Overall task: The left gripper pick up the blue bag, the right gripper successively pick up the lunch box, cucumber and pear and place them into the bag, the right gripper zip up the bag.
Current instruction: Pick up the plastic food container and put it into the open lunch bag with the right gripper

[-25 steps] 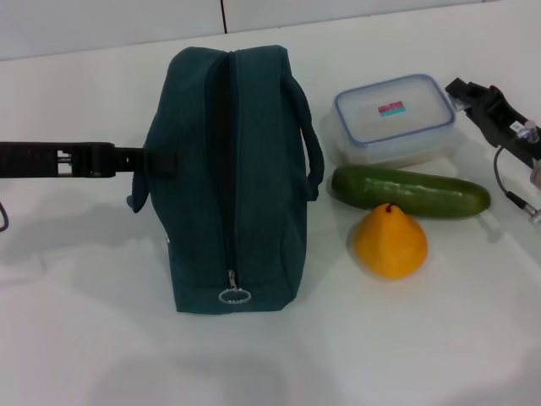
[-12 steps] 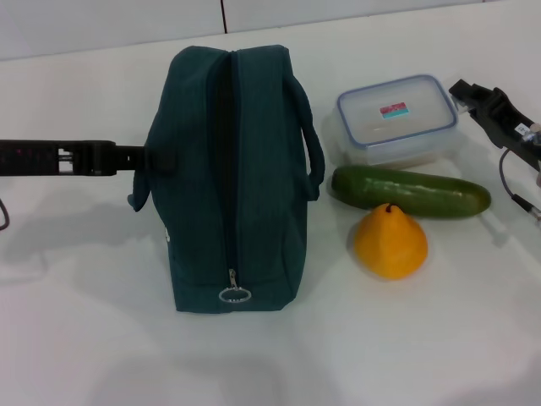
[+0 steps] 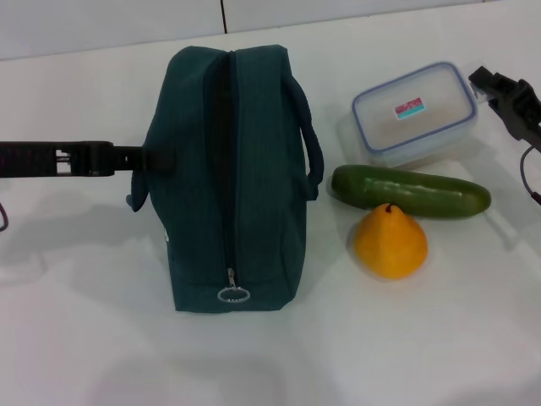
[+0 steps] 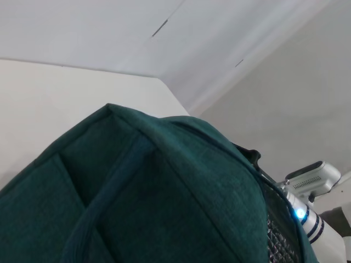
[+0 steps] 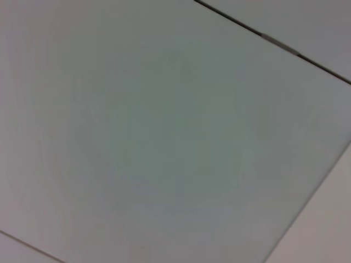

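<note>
Lunch box [image 3: 415, 114] tilted at the table's [image 3: 84, 321] right edge, gripped by right gripper [image 3: 483, 88]; blue bag [image 3: 230, 169] upright mid-table, handle pinched by left gripper [image 3: 156, 159].

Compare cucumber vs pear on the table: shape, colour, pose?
The cucumber is long, dark green and lies flat; the pear is squat, orange-yellow, with its dark stem toward the cucumber. The cucumber lies farther from the robot, the pear nearer. Both rest on the table, right of the blue bag.

Right gripper [image 3: 483, 83] touches tilted lunch box [image 3: 414, 113].
</note>
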### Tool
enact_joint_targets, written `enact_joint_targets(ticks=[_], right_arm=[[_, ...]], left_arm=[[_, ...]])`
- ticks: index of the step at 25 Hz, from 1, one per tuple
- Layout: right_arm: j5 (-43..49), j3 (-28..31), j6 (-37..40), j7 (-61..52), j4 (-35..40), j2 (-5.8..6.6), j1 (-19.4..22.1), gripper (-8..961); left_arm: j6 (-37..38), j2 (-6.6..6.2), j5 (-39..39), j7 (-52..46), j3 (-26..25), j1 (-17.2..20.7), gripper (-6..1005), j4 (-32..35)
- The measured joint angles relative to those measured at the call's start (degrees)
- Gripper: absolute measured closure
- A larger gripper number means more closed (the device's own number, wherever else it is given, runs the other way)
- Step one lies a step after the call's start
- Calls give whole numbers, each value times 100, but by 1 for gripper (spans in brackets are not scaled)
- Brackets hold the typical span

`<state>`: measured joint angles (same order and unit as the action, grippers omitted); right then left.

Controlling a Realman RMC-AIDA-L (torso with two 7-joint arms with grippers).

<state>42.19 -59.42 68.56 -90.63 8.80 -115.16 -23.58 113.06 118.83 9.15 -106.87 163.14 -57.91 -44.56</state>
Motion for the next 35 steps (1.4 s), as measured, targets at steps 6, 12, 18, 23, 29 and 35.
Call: enact_joint_targets(ticks=[6,12,18,23,29,35], right_arm=[[0,1,314,-27,5,16,20,856],[-13,32,641,-93,22,33,21,856],[-18,141,851,-97,35,57,21,856],[-18,141,949,-97,35,73,25,856],[-215,141,1195,-88,45,64,19,856],[-332,145,1451,-88,283,35,-25,857]], left_arm=[[-3,27,20,-19,-2,-20,899,0],[-13,30,72,-65,-1,-30,899,0],[-16,-23,167,-148,-1,-21,899,-13],[-14,-99,172,-251,-2,-29,899,-38],[-23,-118,152,-288,3,-99,898,-179],[31,-203,54,-424,7,-290,898,-338]])
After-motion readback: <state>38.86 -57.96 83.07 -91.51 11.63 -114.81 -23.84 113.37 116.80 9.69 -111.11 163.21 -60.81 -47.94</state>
